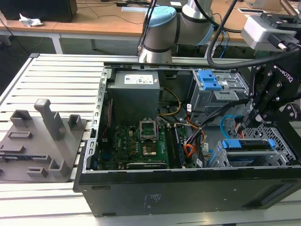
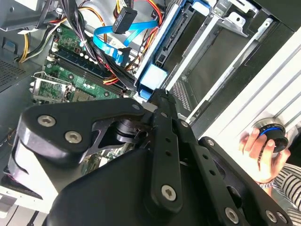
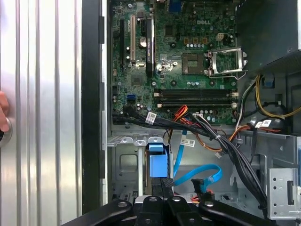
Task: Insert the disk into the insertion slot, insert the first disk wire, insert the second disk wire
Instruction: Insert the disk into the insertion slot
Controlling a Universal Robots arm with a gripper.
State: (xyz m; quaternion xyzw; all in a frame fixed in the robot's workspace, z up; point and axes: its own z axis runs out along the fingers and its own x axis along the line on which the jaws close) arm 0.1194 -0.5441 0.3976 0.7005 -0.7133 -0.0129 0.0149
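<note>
The disk (image 1: 248,151), silver in a bright blue carrier, lies in the insertion slot (image 1: 278,141), the grey perforated cage at the case's corner on the exterior view's right. My gripper (image 1: 248,123) hangs just above the disk's inner end, shut and holding nothing. In both wrist views its tips (image 3: 162,181) (image 2: 160,94) appear near the carrier's blue tab (image 3: 157,162) (image 2: 153,77). A loose blue flat wire (image 3: 203,173) (image 2: 109,41) with a black plug (image 2: 125,20) curls beside the cage, along with a bundle of black, red and orange wires (image 3: 207,129).
The open case holds a green motherboard (image 1: 136,141), a grey power supply (image 1: 134,92) and a taller grey bay with a blue latch (image 1: 209,79). A grey plastic fixture (image 1: 42,136) lies on the slatted table. A person's hand (image 2: 261,155) rests on a knob outside the case.
</note>
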